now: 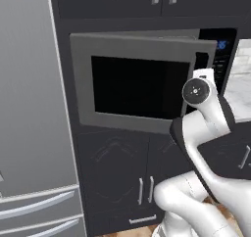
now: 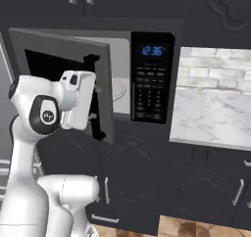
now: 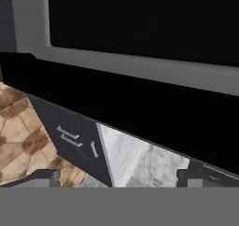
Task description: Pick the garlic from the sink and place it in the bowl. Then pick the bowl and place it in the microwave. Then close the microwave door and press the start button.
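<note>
Left base view: the microwave door (image 1: pixel 139 82) hangs partly open, with the arm's wrist right at its handle edge. The fridge (image 1: pixel 32 108) stands to the left.

Right base view: the door (image 2: pixel 63 79) sticks out toward us, with the microwave (image 2: pixel 147 79) cavity and white plate (image 2: pixel 119 91) behind it and the marble bench (image 2: pixel 211 113) to the right.

Hand view: the claw (image 3: pixel 119 178) is wide open, empty, up close against the door's black window (image 3: pixel 140 19) and black handle (image 3: pixel 116 103).

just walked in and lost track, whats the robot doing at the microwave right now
The white arm is at the microwave door, pushing it toward closed. The door is partly shut but still ajar, leaving a gap at its handle edge through which the microwave shows its pale inside. The claw is open beside the door's handle edge, holding nothing. The control panel hasn't been pressed yet.
</note>
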